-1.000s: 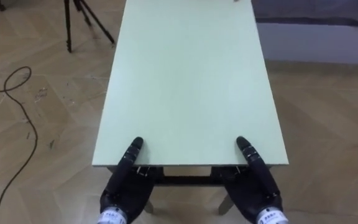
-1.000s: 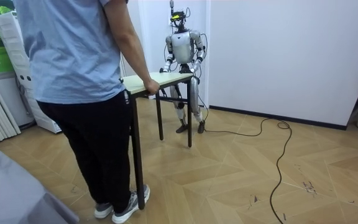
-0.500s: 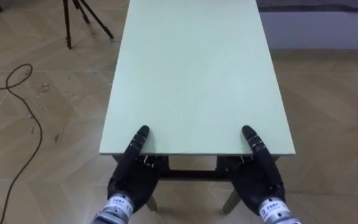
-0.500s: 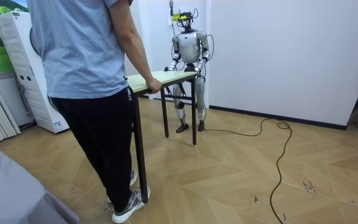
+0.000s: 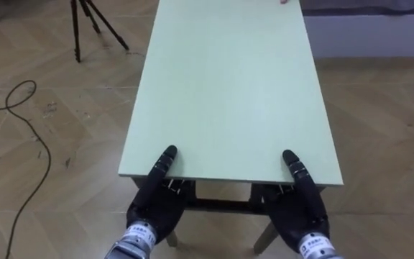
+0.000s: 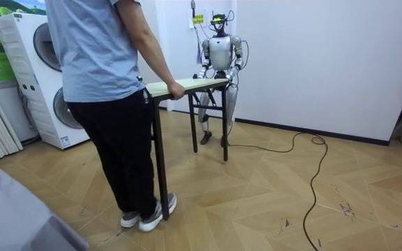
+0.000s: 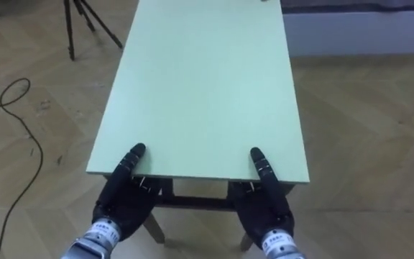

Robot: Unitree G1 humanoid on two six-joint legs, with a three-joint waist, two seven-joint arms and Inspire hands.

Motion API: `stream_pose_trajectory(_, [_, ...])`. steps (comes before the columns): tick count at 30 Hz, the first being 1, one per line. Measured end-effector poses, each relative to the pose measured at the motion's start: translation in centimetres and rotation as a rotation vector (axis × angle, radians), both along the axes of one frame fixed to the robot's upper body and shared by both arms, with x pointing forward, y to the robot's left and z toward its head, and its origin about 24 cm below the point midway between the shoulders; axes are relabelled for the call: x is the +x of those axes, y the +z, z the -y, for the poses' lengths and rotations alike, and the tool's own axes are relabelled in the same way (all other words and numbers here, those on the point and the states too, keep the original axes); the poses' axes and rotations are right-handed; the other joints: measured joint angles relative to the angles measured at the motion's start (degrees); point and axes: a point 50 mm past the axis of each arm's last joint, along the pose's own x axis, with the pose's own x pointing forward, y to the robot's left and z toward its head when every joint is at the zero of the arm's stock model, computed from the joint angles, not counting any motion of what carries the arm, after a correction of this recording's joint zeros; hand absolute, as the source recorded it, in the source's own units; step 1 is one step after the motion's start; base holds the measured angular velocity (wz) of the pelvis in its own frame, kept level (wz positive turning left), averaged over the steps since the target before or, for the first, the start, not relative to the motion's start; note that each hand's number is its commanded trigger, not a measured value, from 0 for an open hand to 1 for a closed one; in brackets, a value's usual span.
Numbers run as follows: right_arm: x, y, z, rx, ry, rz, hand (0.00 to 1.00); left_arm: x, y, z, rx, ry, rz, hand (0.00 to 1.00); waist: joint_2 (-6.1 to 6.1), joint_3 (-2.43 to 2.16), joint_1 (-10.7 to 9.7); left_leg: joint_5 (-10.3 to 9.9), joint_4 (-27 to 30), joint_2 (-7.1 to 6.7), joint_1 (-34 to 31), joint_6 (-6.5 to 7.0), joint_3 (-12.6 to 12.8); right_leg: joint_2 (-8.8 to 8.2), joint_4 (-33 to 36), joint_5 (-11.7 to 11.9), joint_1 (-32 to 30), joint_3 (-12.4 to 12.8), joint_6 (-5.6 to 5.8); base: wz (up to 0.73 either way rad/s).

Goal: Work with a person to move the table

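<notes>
Left hand [image 5: 152, 205] is clamped on the table [image 5: 228, 86] at the near edge, left corner. Thumb lies flat on top, palm sits under the top (other fingers are tucked below, out of sight). Right hand [image 5: 302, 208] grips the same way at the right corner, thumb on top, palm below. Tabletop is pale green w/ dark legs and runs straight away from the robot. At the far end a person [image 6: 96, 63] stands side-on, w/ the person's hand [image 6: 175, 90] curled over that short edge. Room view: robot stands upright at its end, near the white wall [image 6: 313, 56]. Washing machine [image 6: 30, 77] is behind the person, at the room view's left. Tripod [image 5: 85, 21] stands on the wood floor [image 5: 379, 108] left of the table, apart from it.
</notes>
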Motion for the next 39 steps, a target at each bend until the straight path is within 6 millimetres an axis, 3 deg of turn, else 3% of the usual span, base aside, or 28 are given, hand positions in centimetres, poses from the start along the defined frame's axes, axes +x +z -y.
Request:
stream_pose_trajectory(1, [0.0,0.0,-0.2,0.018,0.002,0.0,1.0,0.2,0.2,-0.1,0.01,-0.001,0.013,1.0,-1.25,0.08,0.7,0.1,-0.5,-0.66,-0.3,0.32,1.9,-1.04,3.6,-1.4,1.8,1.8,0.26,0.03])
stream_pose_trajectory(3, [-0.1,0.0,-0.4,0.019,0.013,-0.002,1.0,0.0,0.1,-0.4,0.02,0.006,0.012,1.0,-1.54,0.18,2.6,0.1,-0.3,-0.75,-0.8,0.35,2.3,-1.22,3.1,-1.7,6.2,3.8,0.5,-0.43])
stream_pose_trajectory(5, [-0.1,0.0,-1.0,0.015,0.034,-0.003,1.0,-0.5,-0.3,-0.9,0.017,0.028,-0.004,1.0,-1.72,0.28,3.8,0.1,-0.1,-0.67,-1.3,0.33,0.3,-1.28,-4.5,-1.7,11.9,4.3,0.5,-0.71])
stream_pose_trajectory(6, [0.1,0.0,-1.2,0.004,0.051,0.001,1.0,-0.9,-0.5,-1.2,0.013,0.053,-0.01,1.0,-2.04,0.49,4.6,0.2,1.4,-0.66,-3.1,0.07,-1.9,-1.12,-12.3,-3.5,15.4,4.3,1.82,-0.6])
stream_pose_trajectory(7, [0.5,0.3,-1.2,-0.019,0.063,0.017,1.0,-0.9,-0.5,-1.3,0.012,0.062,-0.011,1.0,-1.98,0.52,5.3,0.4,4.0,-0.06,-5.7,-0.31,-3.3,0.28,-18.1,-5.5,17.1,4.2,2.64,-0.51])
stream_pose_trajectory(9, [1.3,0.7,-1.1,-0.037,0.081,0.041,1.0,-0.9,-0.3,-1.0,-0.001,0.064,-0.002,1.0,-1.71,0.58,5.7,1.1,5.7,1.02,-8.7,-1.43,-5.1,2.04,-23.3,-6.1,17.2,3.8,2.53,-0.19])
stream_pose_trajectory(11, [1.7,0.9,-1.2,-0.041,0.09,0.058,1.0,-0.6,0.2,-1.1,0.006,0.074,0.027,1.0,-2.66,1.09,6.0,2.2,5.4,2.27,-10.5,-3.15,-6.0,4.08,-27.9,-6.4,17.8,3.7,2.28,0.03])
stream_pose_trajectory(13, [1.8,0.9,-1.1,-0.042,0.088,0.059,1.0,-0.5,0.2,-1.3,0.015,0.081,0.038,1.0,-2.88,1.12,7.1,2.7,5.4,3.56,-11.7,-3.87,-6.0,5.22,-30.4,-6.5,17.7,3.7,2.13,-0.11])
stream_pose_trajectory(17, [1.8,0.9,-1.3,-0.036,0.091,0.057,1.0,-0.5,0.3,-1.7,0.026,0.079,0.042,1.0,-2.95,1.11,8.8,3.3,5.5,4.87,-12.7,-4.97,-6.3,6.68,-33.0,-6.4,17.7,3.0,1.99,-0.1])
stream_pose_trajectory(24, [2.1,1.0,-1.6,-0.036,0.094,0.065,1.0,-0.3,0.5,-2.0,0.028,0.075,0.05,1.0,-2.88,1.07,9.2,4.3,6.7,6.73,-15.6,-6.49,-8.6,9.21,-36.2,-5.8,17.8,0.9,0.33,0.08])
stream_pose_trajectory(26, [2.1,0.9,-1.6,-0.037,0.095,0.062,1.0,-0.3,0.5,-2.0,0.028,0.076,0.046,1.0,-2.88,1.06,9.5,4.7,6.7,6.78,-15.7,-7.06,-10.5,9.63,-36.2,-5.9,17.9,0.2,-0.04,0.06])
stream_pose_trajectory(28, [2.1,0.7,-1.7,-0.036,0.096,0.061,1.0,-0.4,0.4,-1.9,0.031,0.07,0.042,1.0,-2.65,1.04,9.1,5.2,6.7,6.91,-16.3,-7.89,-13.1,10.55,-36.3,-5.7,18.1,-1.6,-0.87,0.18])
stream_pose_trajectory(32, [1.9,0.5,-1.6,-0.028,0.096,0.049,1.0,-0.8,0.1,-1.9,0.023,0.077,0.025,1.0,-1.49,0.98,10.3,5.9,7.4,8.52,-16.2,-8.94,-14.6,12.34,-35.6,-5.4,18.0,-2.2,-2.19,-0.05])
stream_pose_trajectory(33, [1.8,0.5,-1.6,-0.037,0.102,0.046,1.0,-1.1,-0.1,-1.8,0.018,0.077,0.014,1.0,-0.49,1.02,10.3,6.4,7.3,8.96,-15.7,-9.74,-16.5,13.08,-34.5,-5.3,17.7,-2.4,-3.13,-0.06])
stream_pose_trajectory(34, [1.7,0.4,-1.5,-0.044,0.105,0.04,1.0,-1.2,-0.3,-1.8,0.014,0.077,0.001,1.0,0.45,1.22,10.7,7.3,6.2,9.06,-14.9,-11.14,-19.6,14.38,-34.7,-5.3,17.4,-1.8,-4.95,-0.04])
stream_pose_trajectory(35, [1.7,0.3,-1.5,-0.046,0.106,0.039,1.0,-1.2,-0.4,-1.8,0.014,0.078,-0.002,1.0,0.44,1.1,10.8,7.9,5.3,9.01,-14.8,-11.88,-21.0,15.47,-36.2,-5.1,17.0,-1.7,-6.08,0.0])
stream_pose_trajectory(36, [1.8,0.4,-1.4,-0.055,0.108,0.043,1.0,-1.2,-0.5,-1.6,0.01,0.081,-0.005,1.0,0.66,0.82,11.1,9.2,3.1,9.05,-14.7,-13.08,-22.2,16.42,-36.8,-4.7,16.0,-3.3,-8.11,0.0])
stream_pose_trajectory(37, [1.9,0.5,-1.1,-0.075,0.113,0.05,1.0,-1.2,-0.6,-1.5,0.006,0.092,-0.012,1.0,1.35,0.79,10.8,9.2,4.5,9.84,-15.2,-12.49,-20.3,15.76,-35.9,-4.4,14.5,-5.7,-9.05,-0.13])
stream_pose_trajectory(38, [2.0,0.5,-1.2,-0.083,0.123,0.05,1.0,-1.4,-0.9,-1.5,-0.001,0.102,-0.022,1.0,1.68,0.83,11.2,7.2,8.8,10.6,-15.4,-11.55,-17.7,15.66,-35.2,-4.4,14.3,-7.5,-9.4,-0.6])
stream_pose_trajectory(39, [2.1,0.3,-1.4,-0.095,0.145,0.038,1.0,-2.2,-1.4,-1.6,-0.016,0.127,-0.049,1.0,2.48,0.66,12.0,3.5,19.4,12.03,-15.2,-11.24,-14.2,15.85,-35.0,-4.0,14.7,-10.3,-10.1,-0.74])
